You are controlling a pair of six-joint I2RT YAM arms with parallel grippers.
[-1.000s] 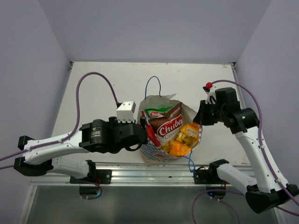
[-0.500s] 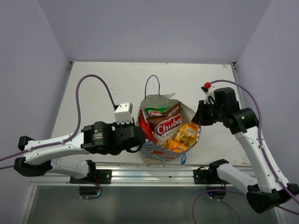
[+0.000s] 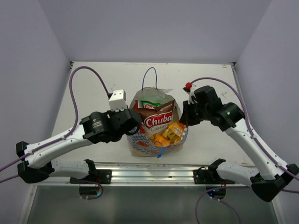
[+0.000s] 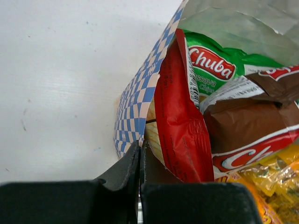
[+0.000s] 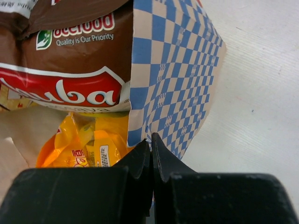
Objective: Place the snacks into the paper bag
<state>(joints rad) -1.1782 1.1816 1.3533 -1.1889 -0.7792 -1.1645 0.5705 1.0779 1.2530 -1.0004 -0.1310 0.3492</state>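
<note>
The paper bag (image 3: 140,148), blue-checked outside, stands mid-table with its mouth open toward the camera. Inside lie the snacks: a brown-white Chuba packet (image 3: 158,120), a green-white one (image 3: 150,105) behind it, a red one (image 4: 180,121) against the left wall, and an orange-yellow packet (image 3: 169,134) at the front right. My left gripper (image 4: 140,150) is shut on the bag's left rim (image 4: 135,93). My right gripper (image 5: 151,140) is shut on the bag's right checkered wall (image 5: 173,70). In the top view the left gripper (image 3: 132,127) and right gripper (image 3: 183,120) flank the bag.
One thin blue cord handle (image 3: 150,77) loops onto the white table (image 3: 93,84) behind the bag. A metal rail (image 3: 149,175) runs along the near edge. Grey walls close in the table at the back and both sides.
The left gripper has shut on the bag's left rim. Both arms and the bag have shifted to the left and a little toward the back, and the bag's mouth has narrowed.
</note>
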